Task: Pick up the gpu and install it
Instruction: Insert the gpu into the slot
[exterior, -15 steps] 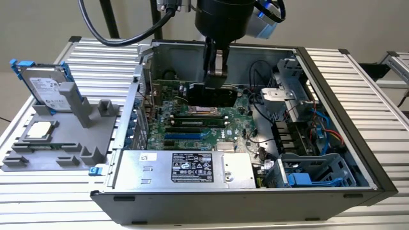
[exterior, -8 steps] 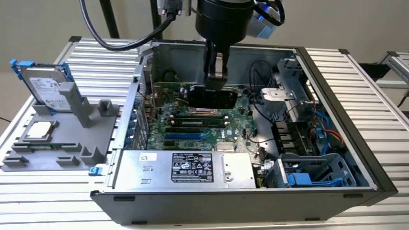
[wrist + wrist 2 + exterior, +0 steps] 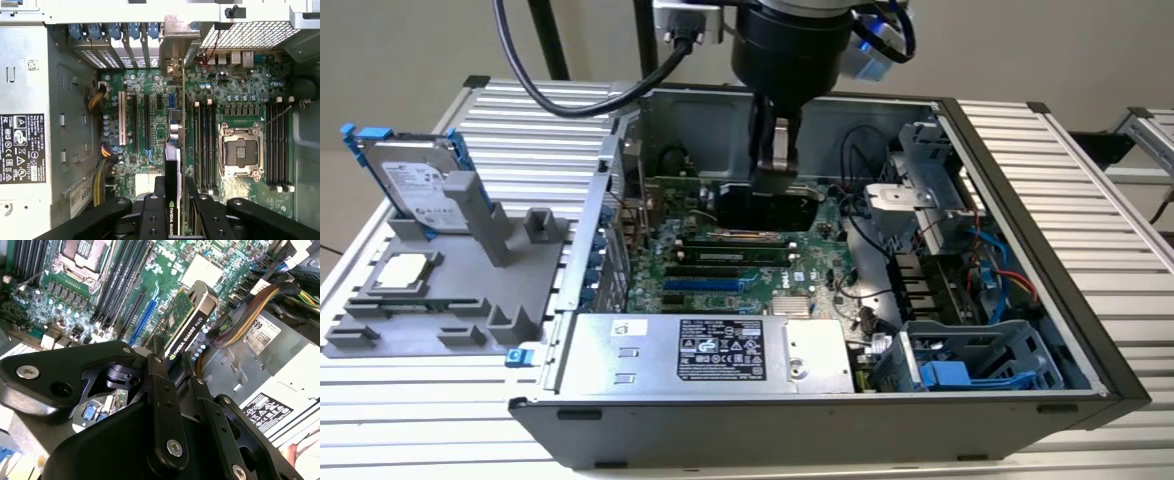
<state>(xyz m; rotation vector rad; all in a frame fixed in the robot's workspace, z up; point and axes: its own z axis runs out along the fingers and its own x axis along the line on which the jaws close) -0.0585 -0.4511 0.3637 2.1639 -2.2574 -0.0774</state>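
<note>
GPU [image 3: 187, 322] sat clamped edge-on in my claw [image 3: 172, 362], the two black fingers [image 3: 159, 371] pressed against its flat faces, so the claw was closed on the card and not spread any wider than the card's thickness. In the exterior view the claw [image 3: 771, 185] hung inside the open computer case [image 3: 1067, 330], over the rear half of the green motherboard [image 3: 720, 285], with the card [image 3: 767, 207] showing as a dark block just under the fingers. In the first wrist view I saw the card [image 3: 172, 165] held upright above the expansion slots [image 3: 135, 122], its far end reaching toward the rear slot brackets [image 3: 131, 45]; I could not tell whether its edge touched a slot.

Card itself looked thin: a green board on one face, a black cooler edge with a strip of white lettering and a green logo, which I leave unread. White printed labels sat on the power supply [image 3: 707, 350] at the case's near edge.

Outside the case, on the desk [image 3: 1094, 180] toward the exterior view's left, a grey fixture [image 3: 440, 300] carried a silver hard drive [image 3: 416, 185] with blue rails and a small square CPU chip [image 3: 403, 268].
</note>
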